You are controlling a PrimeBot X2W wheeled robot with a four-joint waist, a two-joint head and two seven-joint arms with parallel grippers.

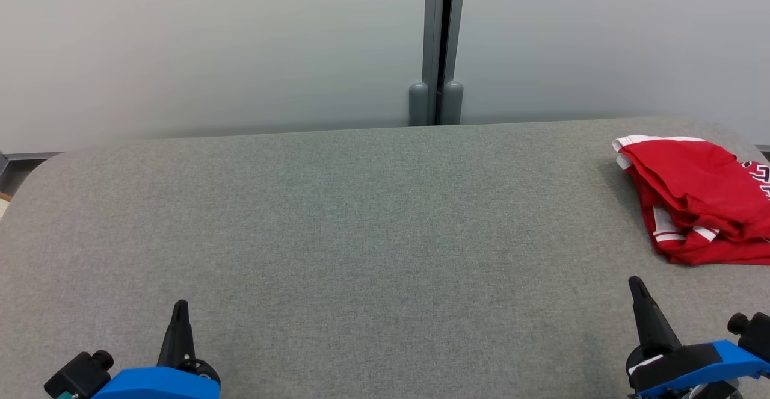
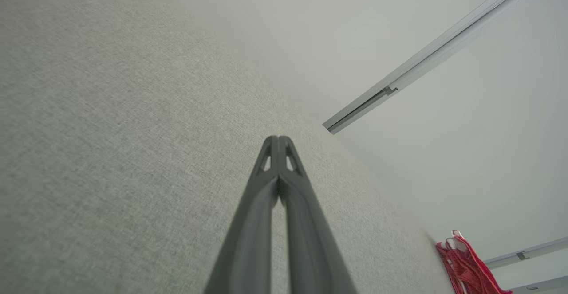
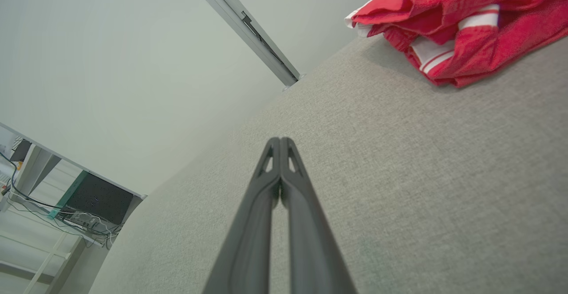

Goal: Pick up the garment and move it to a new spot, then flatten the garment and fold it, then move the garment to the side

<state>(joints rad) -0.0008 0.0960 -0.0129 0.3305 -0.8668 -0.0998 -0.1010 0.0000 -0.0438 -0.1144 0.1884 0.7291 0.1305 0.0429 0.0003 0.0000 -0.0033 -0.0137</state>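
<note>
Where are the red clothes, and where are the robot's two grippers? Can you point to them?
red garment (image 1: 692, 188): head view, the middle of its red top fold.
left gripper (image 1: 180, 310): head view, the tips of its shut fingers.
right gripper (image 1: 636, 286): head view, the tips of its shut fingers.

Garment cut by right edge

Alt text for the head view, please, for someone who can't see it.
A bunched red garment with white trim lies at the far right of a grey fabric-covered table. The left hand and right hand sit shut at the bottom corners, clear of it.
</note>
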